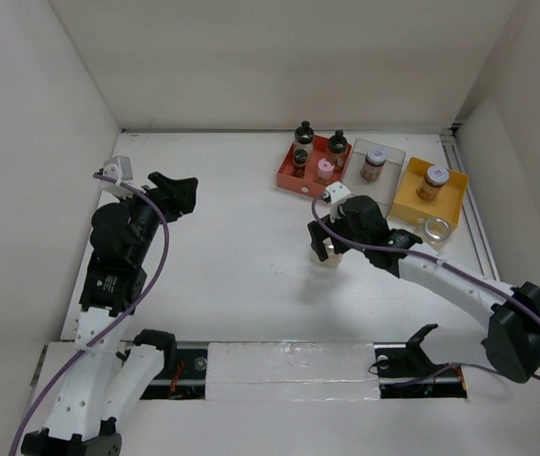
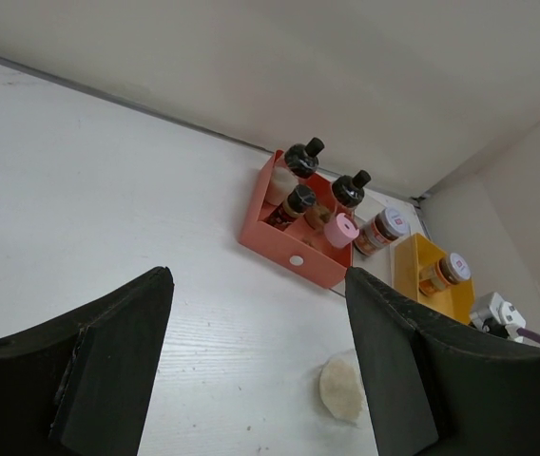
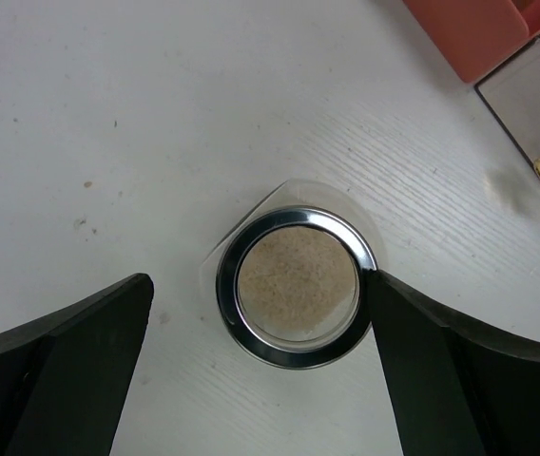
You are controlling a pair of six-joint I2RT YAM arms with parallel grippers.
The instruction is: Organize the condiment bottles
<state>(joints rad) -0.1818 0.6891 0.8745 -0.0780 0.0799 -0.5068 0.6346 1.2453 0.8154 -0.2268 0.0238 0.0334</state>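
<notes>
While the right jaws are hanging wide open and empty, flanking the wide clear jar (image 3: 297,285) on the counter (image 3: 108,114) just short of the red tray (image 1: 294,178), the left jaws are idling open, holding nothing; jar is sitting off-centre, almost touching one jaw; closing risks shoving or tipping it, likely spilling powder since it looks uncapped.

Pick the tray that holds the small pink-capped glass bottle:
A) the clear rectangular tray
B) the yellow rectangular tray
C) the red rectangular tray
C: the small pink-capped glass bottle stands inside the red rectangular tray, near its front right corner.
</notes>
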